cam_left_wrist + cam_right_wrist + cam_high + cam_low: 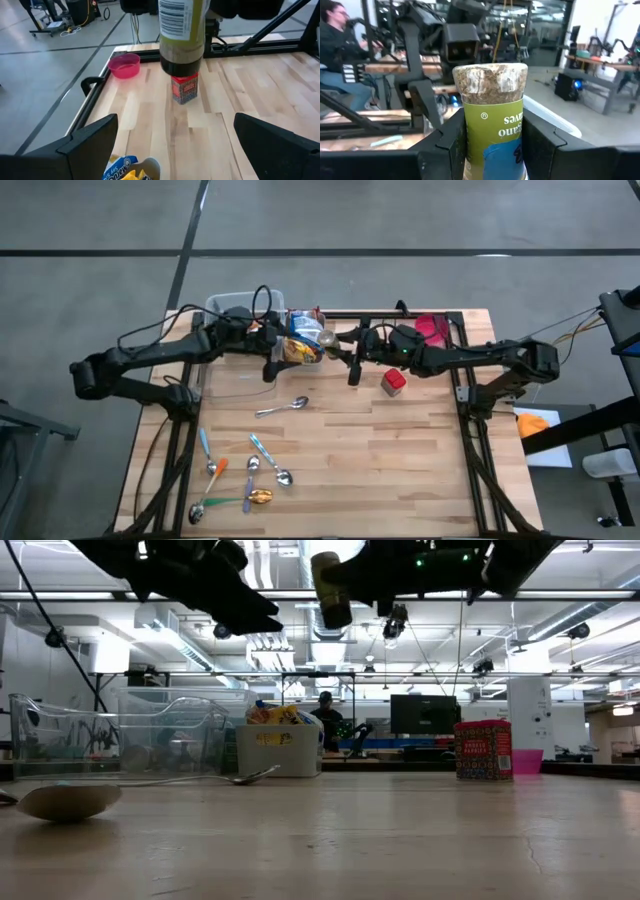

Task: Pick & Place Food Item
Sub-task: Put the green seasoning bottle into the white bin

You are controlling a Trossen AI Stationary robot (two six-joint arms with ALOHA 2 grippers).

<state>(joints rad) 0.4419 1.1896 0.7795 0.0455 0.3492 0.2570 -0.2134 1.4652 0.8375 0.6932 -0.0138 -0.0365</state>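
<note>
My right gripper (492, 150) is shut on a spice jar (492, 115) with a green label and dried herbs inside. It holds the jar high above the table's far middle, as the low view (330, 590) shows. My left gripper (180, 145) is open, with nothing between its fingers. It faces the jar (182, 35) from the table's left side, a short way off, above a white bin (278, 755). In the high view the two grippers, left (272, 358) and right (350, 362), stand close together. My right gripper pinches the jar's labelled sides (470, 145) between its two fingers (447, 147). The fingers come about level from the table's right side and lie across the jar. The jar is lifted clear of the table, roughly upright, with its label text upside down.
The white bin holds food packets (127, 170). A red box (393, 382) stands right of centre, and a pink bowl (432, 330) sits at the far right. At the far left is a clear container (120, 735). Several spoons (250, 470) lie near the front left. A person (335, 50) sits beyond the table.
</note>
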